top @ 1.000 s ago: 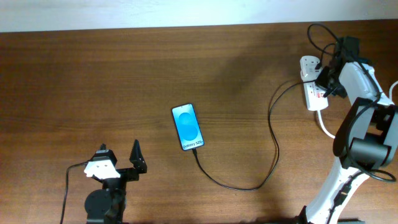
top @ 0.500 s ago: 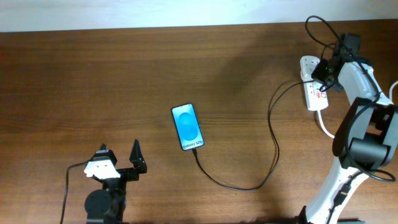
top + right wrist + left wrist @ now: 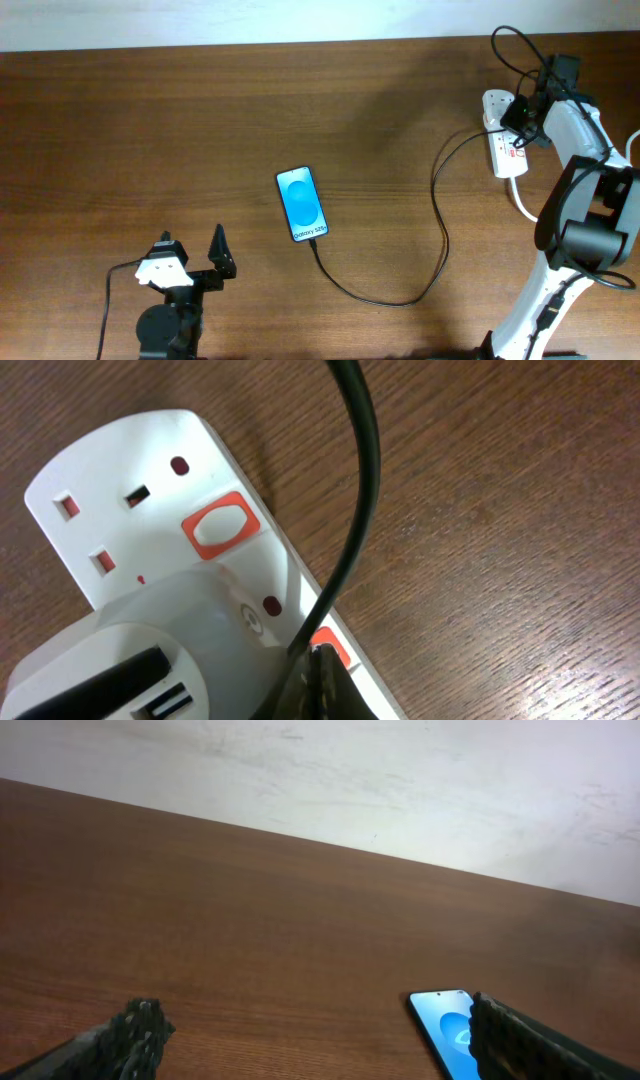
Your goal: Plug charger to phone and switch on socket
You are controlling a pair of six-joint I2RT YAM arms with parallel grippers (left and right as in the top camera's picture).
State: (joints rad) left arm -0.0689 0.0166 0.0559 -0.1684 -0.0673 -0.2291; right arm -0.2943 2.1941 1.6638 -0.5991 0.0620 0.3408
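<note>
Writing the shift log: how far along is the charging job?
Looks done: the charger cable meets the bottom edge of the phone, and its adapter sits in the power strip. In hand: the right gripper, jaws shut, is at the red switch beside the adapter. Left: pressing it; whether it is on cannot be told. The left gripper is parked open.

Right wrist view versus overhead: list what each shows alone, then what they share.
Right wrist only: a red switch, pin holes and a white adapter plugged in. Overhead only: the phone, the open left gripper, the cable reaching the phone. Both: the socket, the cable, the table.
</note>
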